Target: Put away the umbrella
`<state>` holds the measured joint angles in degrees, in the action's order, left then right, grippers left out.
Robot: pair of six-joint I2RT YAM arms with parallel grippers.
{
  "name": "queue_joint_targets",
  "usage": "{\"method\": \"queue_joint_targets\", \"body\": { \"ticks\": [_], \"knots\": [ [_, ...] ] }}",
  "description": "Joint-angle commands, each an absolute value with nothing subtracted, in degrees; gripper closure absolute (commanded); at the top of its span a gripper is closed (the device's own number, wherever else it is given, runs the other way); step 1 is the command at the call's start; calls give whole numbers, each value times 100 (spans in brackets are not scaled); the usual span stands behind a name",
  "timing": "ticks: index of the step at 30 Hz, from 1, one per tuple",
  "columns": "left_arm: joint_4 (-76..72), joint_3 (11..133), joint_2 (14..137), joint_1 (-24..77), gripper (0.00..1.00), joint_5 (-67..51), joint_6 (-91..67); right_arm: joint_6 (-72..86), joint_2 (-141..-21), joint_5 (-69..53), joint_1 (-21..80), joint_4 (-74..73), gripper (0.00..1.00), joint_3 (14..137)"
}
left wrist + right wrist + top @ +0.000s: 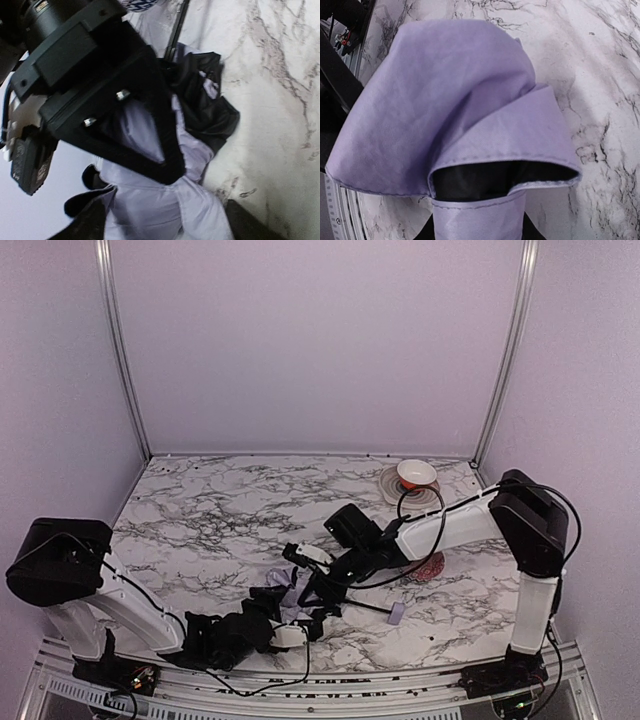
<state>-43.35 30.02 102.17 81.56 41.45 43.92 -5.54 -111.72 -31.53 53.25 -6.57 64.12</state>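
Observation:
The umbrella (290, 592) lies collapsed on the marble near the front middle. Its lavender canopy is crumpled with black folds, and its small lavender handle (396, 613) lies off to the right. My left gripper (298, 625) reaches in from the left. In the left wrist view its fingers (87, 220) stand wide apart, so the left gripper (167, 222) is open, with lavender fabric (150, 210) bunched between them. From the right, my right gripper (308, 585) comes onto the canopy. In its wrist view the dark fingers (422, 234) press on both sides of a fabric band (477, 220).
A red patterned bowl (428, 568) sits just in front of the right forearm. A white bowl on a plate (415, 476) stands at the back right. The right arm's black gripper body (100, 90) hangs close over the left wrist camera. The front table edge is just below the umbrella.

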Motion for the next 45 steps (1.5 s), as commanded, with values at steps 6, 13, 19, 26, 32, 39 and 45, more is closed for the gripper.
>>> {"method": "queue_joint_targets", "body": {
  "ticks": [6,13,19,26,32,39,45],
  "knots": [
    [-3294,2514,7979,8146,1,3690,3171,-533,-10073,-2702,4706,-560,100,6301],
    [-2562,2343,5961,6911,32,1139,690,-1135,-9023,-2082,4594,-503,100,6292],
    [-3003,2569,5782,6208,50,739,-538,-1911,-8082,-1894,4708,195,100,5846],
    [-3775,2948,6231,5783,18,-812,-1718,-2766,-7624,-2525,5040,431,100,6009],
    [-3974,3432,6894,5790,5,-1890,-1853,-3012,-7530,-2582,5251,627,100,6229],
    [-4326,3576,7545,5792,10,-2580,-1774,-3010,-7478,-2711,5355,677,100,6349],
    [-4961,3341,7459,5790,30,-2805,-1705,-3018,-7394,-2849,5370,695,100,6372]
  ]
}}
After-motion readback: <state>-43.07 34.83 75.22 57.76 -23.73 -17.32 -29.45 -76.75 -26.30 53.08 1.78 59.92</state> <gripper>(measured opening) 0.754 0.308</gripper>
